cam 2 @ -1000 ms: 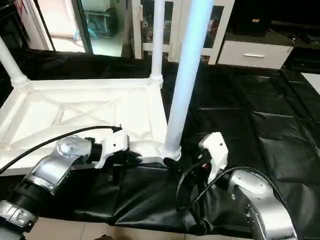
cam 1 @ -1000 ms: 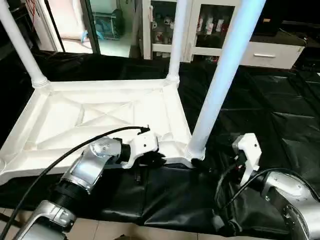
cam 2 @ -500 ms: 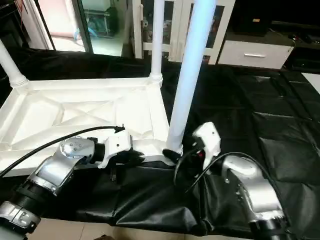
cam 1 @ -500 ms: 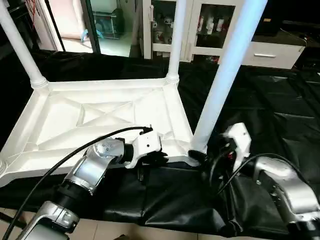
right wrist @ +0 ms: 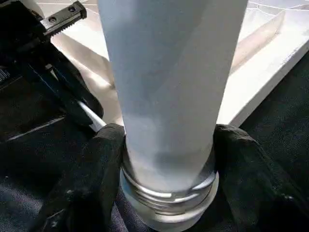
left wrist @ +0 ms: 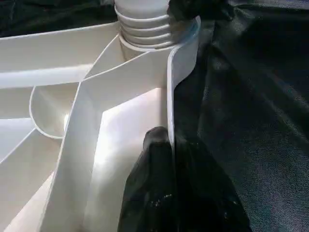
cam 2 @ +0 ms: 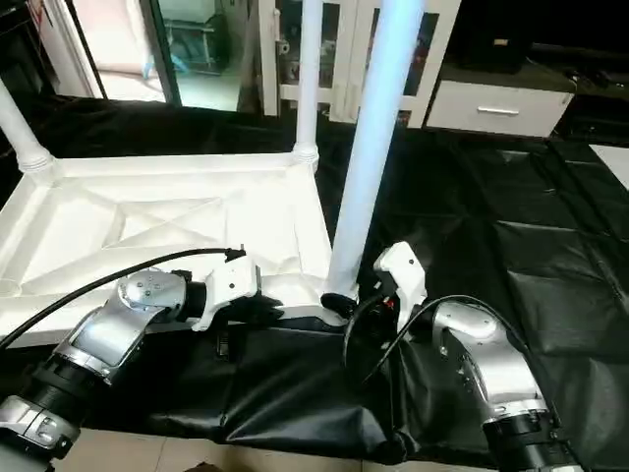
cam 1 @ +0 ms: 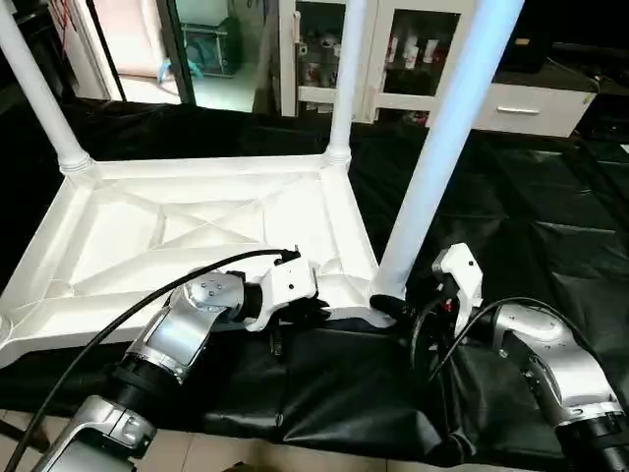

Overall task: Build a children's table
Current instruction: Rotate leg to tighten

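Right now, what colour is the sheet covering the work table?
Black, with creases; the sheet shows best in the left eye view.

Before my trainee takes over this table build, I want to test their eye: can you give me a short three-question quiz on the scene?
1. True or false: the table top lies underside up.
2. How many legs stand in its corner sockets?
3. The left gripper is shut on: A) the rim, B) a leg, C) the black sheet.

Key: 1 true. 2 three, counting the near leg that the right gripper straddles at its base. 3 A.
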